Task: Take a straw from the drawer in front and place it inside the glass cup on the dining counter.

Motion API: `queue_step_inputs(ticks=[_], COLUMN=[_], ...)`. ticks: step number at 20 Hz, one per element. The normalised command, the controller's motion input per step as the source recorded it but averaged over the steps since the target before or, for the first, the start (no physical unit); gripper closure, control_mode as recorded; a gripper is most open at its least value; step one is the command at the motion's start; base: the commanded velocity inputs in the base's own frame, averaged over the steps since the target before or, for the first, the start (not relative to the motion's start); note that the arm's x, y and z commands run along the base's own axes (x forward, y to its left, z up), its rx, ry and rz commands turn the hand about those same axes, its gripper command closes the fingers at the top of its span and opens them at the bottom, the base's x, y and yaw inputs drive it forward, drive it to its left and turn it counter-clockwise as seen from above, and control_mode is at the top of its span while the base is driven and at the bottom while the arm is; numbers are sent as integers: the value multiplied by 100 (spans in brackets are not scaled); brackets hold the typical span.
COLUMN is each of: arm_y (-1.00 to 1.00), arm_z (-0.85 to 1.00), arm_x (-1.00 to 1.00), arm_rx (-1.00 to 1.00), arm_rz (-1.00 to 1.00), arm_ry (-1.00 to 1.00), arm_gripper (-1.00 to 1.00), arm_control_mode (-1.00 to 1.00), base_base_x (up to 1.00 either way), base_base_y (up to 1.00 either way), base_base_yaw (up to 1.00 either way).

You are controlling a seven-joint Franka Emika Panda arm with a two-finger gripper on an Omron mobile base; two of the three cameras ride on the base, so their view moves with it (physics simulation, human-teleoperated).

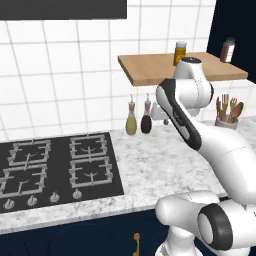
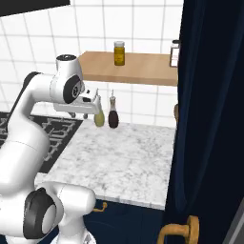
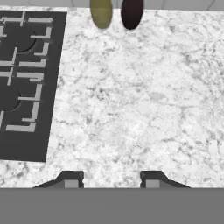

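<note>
the drawer (image 1: 136, 243), with its brass handle, is sitting shut below the marble worktop (image 3: 131, 109), so the straw is presumably lying hidden inside. the gripper (image 3: 109, 178) is hovering over that worktop, jaws parted and holding nothing; next it needs lowering to the handle. beyond, the hob (image 1: 55, 167) and two bottles (image 1: 138, 116) are standing.

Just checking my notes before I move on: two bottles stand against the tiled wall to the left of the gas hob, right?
Not quite. The two bottles do stand against the tiled wall, but to the right of the gas hob, not the left. The left base view shows it.
</note>
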Motion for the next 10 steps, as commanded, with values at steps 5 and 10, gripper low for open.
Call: queue_step_inputs(ticks=[5,10], arm_y=[0,0], arm_z=[0,0], arm_x=[0,0], arm_rx=[0,0], arm_rz=[0,0], arm_ry=[0,0], arm_gripper=[-100,-100], arm_control_mode=[100,100], base_base_x=[-36,-83], base_base_y=[1,10], base_base_yaw=[0,-33])
